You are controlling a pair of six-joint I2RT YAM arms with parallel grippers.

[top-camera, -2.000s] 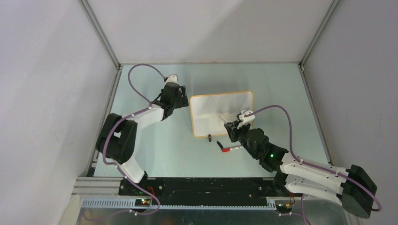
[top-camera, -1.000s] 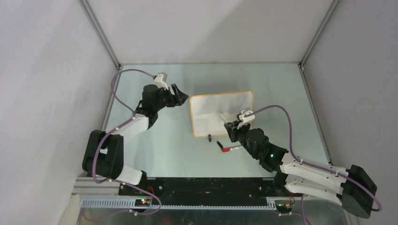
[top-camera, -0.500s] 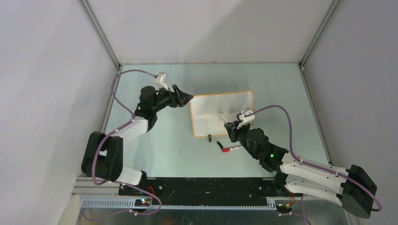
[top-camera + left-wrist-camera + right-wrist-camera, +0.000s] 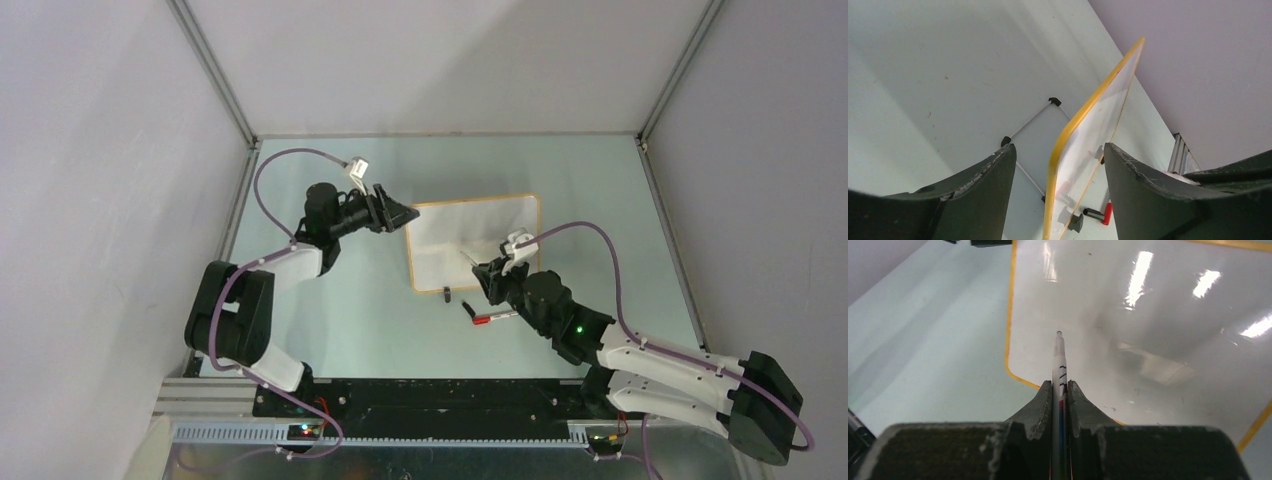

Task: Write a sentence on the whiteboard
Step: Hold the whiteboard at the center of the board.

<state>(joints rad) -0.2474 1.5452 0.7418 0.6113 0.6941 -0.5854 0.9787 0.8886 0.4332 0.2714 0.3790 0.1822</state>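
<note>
**Operator:** Where is the whiteboard?

**Robot:** The whiteboard [image 4: 455, 235] sits on the pale green table [image 4: 340, 300], about mid-table and a little right of centre. Its long sides run left to right, and it lies between my two grippers. A small black clip foot [image 4: 446, 293] pokes out at its near edge, towards the left. The board is propped up, not lying flat.

**Operator:** What is your left gripper doing?

**Robot:** My left gripper [image 4: 405, 213] is at the board's far-left corner, jaws wide apart. In the left wrist view the board's yellow edge runs up between my two fingers [image 4: 980, 192]. It is clear of both as far as I can see, so I am gripping nothing there.

**Operator:** And the right?

**Robot:** My right gripper [image 4: 1059, 386] is clamped tight on a marker [image 4: 1059, 355]. It has a white barrel with dark markings, and the nib points away from the wrist. The nib is over the board's white face close to its middle, well inside the frame. Whether it touches the surface I cannot tell.

**Operator:** What shows on the board's face?

**Robot:** Glare from the lights, in bright streaks.

**Operator:** Anything else on the table?

**Robot:** A short pen-shaped piece [image 4: 492, 318] with a red end lies on the near side of the board. It is beside my right gripper and apart from the frame.
</note>
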